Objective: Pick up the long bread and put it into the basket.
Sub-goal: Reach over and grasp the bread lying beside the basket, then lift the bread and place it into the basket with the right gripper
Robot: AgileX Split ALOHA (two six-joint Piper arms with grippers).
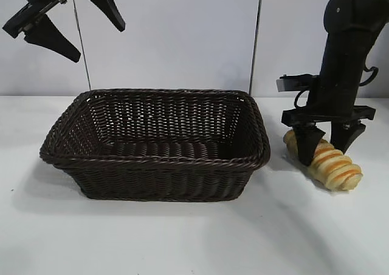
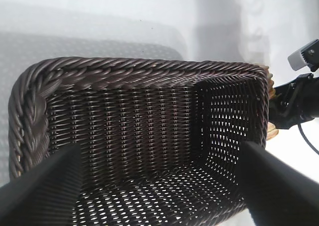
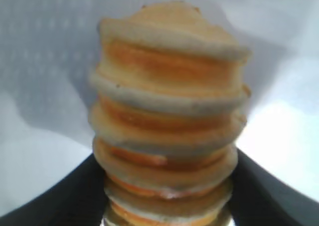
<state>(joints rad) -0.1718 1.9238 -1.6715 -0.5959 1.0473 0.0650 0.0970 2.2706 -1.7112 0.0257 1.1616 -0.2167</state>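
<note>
long bread [image 1: 325, 159] lies on the white table [image 1: 182, 238], just beside the basket [image 1: 155, 159] at its 3 o'clock | right gripper [image 1: 328, 149] points down, fingers straddling the loaf's middle and pressed to its sides | left gripper [image 1: 76, 29] hangs spread wide and empty, up at the basket's 10 o'clock

The basket [image 1: 155, 144] is woven throughout in dark brown wicker, finished with a braided rim. The bread [image 1: 331, 164] is marked golden-yellow, banded crosswise with orange-brown ridges. Both grippers are noted as black. The table [image 1: 182, 238] is white.
</note>
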